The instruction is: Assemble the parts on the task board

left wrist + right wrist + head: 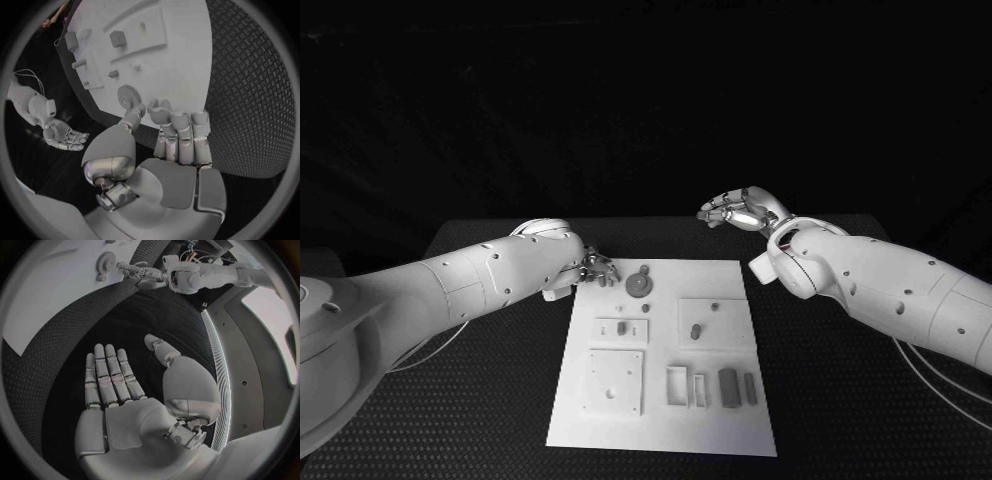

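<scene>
The left hand (596, 268) is resting open at the task board's (661, 425) far left corner, just beside the gear (638, 283). The right hand (744, 211) is hanging open past the far right corner, holding nothing.

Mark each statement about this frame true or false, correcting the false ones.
1. The left hand is at the far left corner of the task board, next to the gear. True.
2. The right hand holds a part. False: it is empty, fingers apart, over the black table beyond the board.
3. The gear lies near the board's far edge. True.
4. Both hands rest on the board. False: the right hand is off it, past its far right corner.
5. The board is bare apart from the gear. False: several other small parts sit on it.
</scene>
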{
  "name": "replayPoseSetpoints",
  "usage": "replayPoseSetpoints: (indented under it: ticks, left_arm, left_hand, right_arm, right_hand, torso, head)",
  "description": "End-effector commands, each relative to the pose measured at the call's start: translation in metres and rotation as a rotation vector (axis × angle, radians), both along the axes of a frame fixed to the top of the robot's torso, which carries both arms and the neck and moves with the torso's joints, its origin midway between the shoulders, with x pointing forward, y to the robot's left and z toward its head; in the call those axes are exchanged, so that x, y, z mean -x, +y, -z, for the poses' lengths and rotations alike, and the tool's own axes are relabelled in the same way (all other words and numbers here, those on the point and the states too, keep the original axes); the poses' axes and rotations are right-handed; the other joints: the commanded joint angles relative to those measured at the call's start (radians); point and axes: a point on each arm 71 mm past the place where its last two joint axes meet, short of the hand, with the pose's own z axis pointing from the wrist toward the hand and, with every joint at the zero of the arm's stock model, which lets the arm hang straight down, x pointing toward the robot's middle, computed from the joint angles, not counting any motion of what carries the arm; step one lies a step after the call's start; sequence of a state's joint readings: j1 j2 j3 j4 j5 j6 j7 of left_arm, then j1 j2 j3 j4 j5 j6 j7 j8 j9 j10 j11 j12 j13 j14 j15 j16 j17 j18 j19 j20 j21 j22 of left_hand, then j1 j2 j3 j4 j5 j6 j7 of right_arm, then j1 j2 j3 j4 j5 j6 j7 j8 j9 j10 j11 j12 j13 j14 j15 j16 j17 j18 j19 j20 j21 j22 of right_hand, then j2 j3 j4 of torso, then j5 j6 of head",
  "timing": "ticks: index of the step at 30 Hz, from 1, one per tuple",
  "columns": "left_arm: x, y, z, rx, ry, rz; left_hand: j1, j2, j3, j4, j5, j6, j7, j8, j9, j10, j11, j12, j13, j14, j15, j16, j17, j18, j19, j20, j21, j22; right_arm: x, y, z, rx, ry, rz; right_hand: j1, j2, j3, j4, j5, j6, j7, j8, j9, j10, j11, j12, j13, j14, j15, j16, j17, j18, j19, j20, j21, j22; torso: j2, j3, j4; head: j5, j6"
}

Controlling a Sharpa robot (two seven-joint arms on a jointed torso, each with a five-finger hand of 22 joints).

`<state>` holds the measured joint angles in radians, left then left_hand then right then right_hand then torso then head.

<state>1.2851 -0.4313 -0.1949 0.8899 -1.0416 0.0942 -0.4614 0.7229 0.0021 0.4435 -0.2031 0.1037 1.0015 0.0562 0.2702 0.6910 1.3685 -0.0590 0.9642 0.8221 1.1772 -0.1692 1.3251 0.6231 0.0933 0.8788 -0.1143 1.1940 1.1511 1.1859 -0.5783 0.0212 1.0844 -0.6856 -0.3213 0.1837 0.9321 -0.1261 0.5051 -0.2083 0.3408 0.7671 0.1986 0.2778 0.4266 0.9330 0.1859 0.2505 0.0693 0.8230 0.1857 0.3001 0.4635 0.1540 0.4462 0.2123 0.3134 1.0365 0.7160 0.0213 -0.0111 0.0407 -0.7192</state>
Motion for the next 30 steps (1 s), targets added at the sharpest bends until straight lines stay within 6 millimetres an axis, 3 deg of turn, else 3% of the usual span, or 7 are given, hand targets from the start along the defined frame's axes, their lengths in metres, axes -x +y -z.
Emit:
replayPoseSetpoints:
  ticks: [1,7,21,25,27,29,30]
  left_arm:
    - [0.0009,-0.0027,0.0009,0.013,0.013,0.015]
    - [0.0008,0.0009,0.0016,0.022,0.026,0.005]
    - [0.0015,-0.0015,0.0023,0.108,0.051,-0.006]
    - [-0.0008,0.0029,0.0007,0.116,0.025,-0.020]
    - [-0.0015,0.0049,0.0001,0.122,0.015,-0.030]
    - [-0.0014,0.0063,0.0002,0.132,0.019,-0.038]
    - [-0.0012,0.0071,0.0003,0.138,0.023,-0.043]
  left_hand:
    - [0.005,0.010,-0.002,-0.010,0.007,0.006,0.001,0.004,-0.001,-0.002,0.002,0.003,-0.002,0.000,0.006,0.004,-0.001,0.006,-0.006,-0.140,0.007,-0.002]
    - [0.018,0.023,0.000,-0.018,0.014,0.007,0.001,0.004,-0.001,-0.002,0.002,0.004,-0.003,0.000,0.006,0.004,-0.002,0.006,-0.007,-0.139,0.010,-0.004]
    - [0.058,0.098,0.006,-0.040,0.041,0.005,0.005,0.003,-0.002,-0.005,0.006,0.003,-0.009,-0.005,0.011,0.003,-0.005,0.002,-0.016,-0.135,0.017,-0.012]
    - [0.074,0.147,0.008,-0.048,0.116,0.030,0.002,0.016,0.002,-0.002,0.004,0.004,-0.013,-0.005,0.010,0.006,-0.006,-0.002,-0.021,-0.133,0.023,-0.016]
    - [0.078,0.158,0.007,-0.052,0.125,0.038,-0.001,0.019,0.002,-0.001,0.001,0.004,-0.014,-0.005,0.008,0.007,-0.006,-0.002,-0.021,-0.133,0.026,-0.017]
    - [0.081,0.161,0.008,-0.053,0.126,0.042,-0.002,0.020,0.002,0.000,0.000,0.004,-0.015,-0.004,0.007,0.008,-0.006,-0.002,-0.022,-0.133,0.027,-0.018]
    - [0.108,0.141,0.057,-0.027,0.043,0.048,-0.008,0.020,0.000,0.001,-0.002,0.002,-0.019,-0.003,0.004,0.007,-0.008,0.000,-0.020,-0.136,0.025,-0.025]
  right_arm:
    - [0.0002,0.0014,-0.0002,-0.003,-0.002,-0.009]
    - [0.0002,0.0012,0.0001,-0.002,0.001,-0.012]
    - [-0.0003,0.0025,0.0007,-0.001,0.006,-0.015]
    - [-0.0004,0.0028,0.0009,-0.001,0.007,-0.016]
    - [-0.0003,0.0028,0.0009,-0.001,0.007,-0.016]
    - [-0.0003,0.0027,0.0009,-0.001,0.008,-0.016]
    - [-0.0003,0.0027,0.0009,-0.001,0.008,-0.016]
  right_hand:
    - [0.011,0.002,-0.005,0.002,0.004,-0.008,0.017,0.005,-0.001,0.005,-0.001,-0.004,-0.001,-0.003,0.001,-0.007,-0.001,-0.020,-0.006,0.001,-0.004,0.002]
    - [0.011,0.002,-0.005,0.002,0.004,-0.008,0.017,0.005,-0.001,0.005,-0.001,-0.004,-0.001,-0.003,0.001,-0.007,-0.001,-0.020,-0.006,0.001,-0.004,0.002]
    - [0.010,0.002,-0.006,0.003,0.004,-0.010,0.018,0.004,-0.002,0.005,0.000,-0.006,-0.001,-0.006,0.003,-0.009,-0.003,-0.022,-0.009,0.001,-0.006,0.005]
    - [0.009,0.002,-0.007,0.003,0.004,-0.010,0.018,0.004,-0.003,0.005,0.000,-0.008,-0.002,-0.007,0.004,-0.009,-0.003,-0.023,-0.010,0.001,-0.007,0.007]
    - [0.009,0.002,-0.007,0.003,0.004,-0.011,0.018,0.004,-0.003,0.004,0.001,-0.008,-0.002,-0.008,0.004,-0.010,-0.004,-0.023,-0.011,0.001,-0.007,0.007]
    - [0.009,0.002,-0.007,0.004,0.004,-0.011,0.018,0.004,-0.003,0.004,0.001,-0.009,-0.002,-0.009,0.004,-0.010,-0.004,-0.023,-0.012,0.001,-0.007,0.008]
    - [0.009,0.002,-0.007,0.004,0.004,-0.011,0.018,0.004,-0.003,0.004,0.000,-0.009,-0.002,-0.009,0.004,-0.010,-0.004,-0.023,-0.012,0.001,-0.007,0.008]
  torso:
    - [0.000,-0.0003,-0.0002]
    - [0.000,-0.0002,-0.0001]
    - [0.000,-0.0008,0.0001]
    - [0.000,-0.0005,-0.0001]
    - [0.000,0.0001,-0.0001]
    - [0.000,0.0001,0.0004]
    - [0.000,-0.0001,0.0005]
  head:
    - [0.000,-0.001]
    - [-0.001,-0.001]
    - [-0.001,-0.003]
    - [0.000,-0.004]
    - [0.002,-0.004]
    - [0.001,-0.004]
    - [0.001,-0.003]
